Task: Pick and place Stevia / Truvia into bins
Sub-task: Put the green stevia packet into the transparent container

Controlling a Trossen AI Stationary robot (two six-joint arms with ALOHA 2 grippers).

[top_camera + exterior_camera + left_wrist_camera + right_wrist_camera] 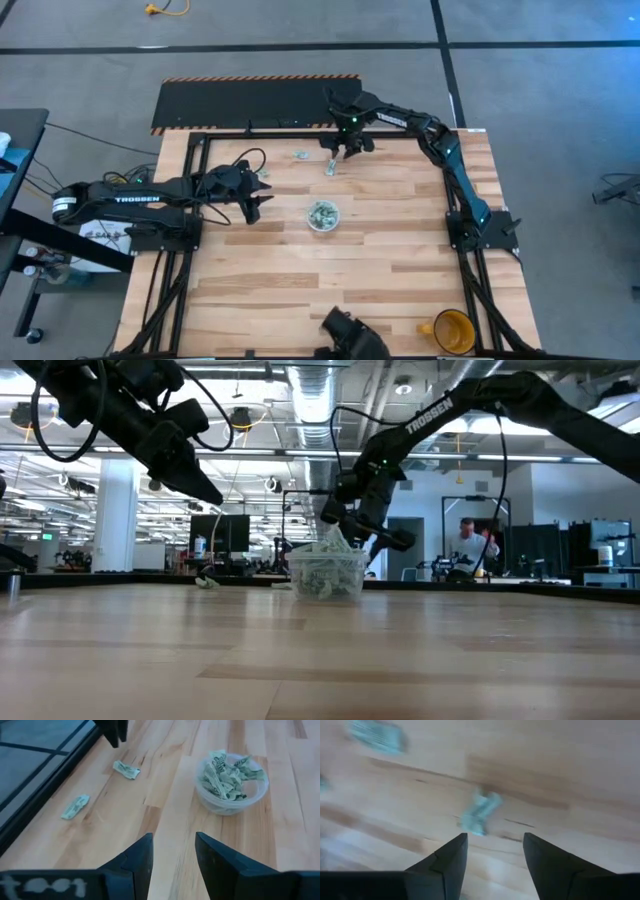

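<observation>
The bin, a small clear cup (323, 215) (327, 572) (231, 782), stands mid-table with several green-and-white Stevia sachets inside. Loose sachets lie flat on the wood toward the far edge (300, 155) (329, 168) (265, 172). My right gripper (345, 150) (495, 855) hovers open, pointing down, just above one crumpled sachet (480, 815) and clear of it; another sachet (375, 735) lies farther off. My left gripper (255, 200) (172, 862) waits open above the table, left of the cup, holding nothing.
A yellow-orange mug (453, 330) stands at the near right corner. A dark device (350, 338) sits at the near edge. A black panel (255, 105) runs along the far side. A person (465, 545) is in the room beyond. Bare wood lies near the cup.
</observation>
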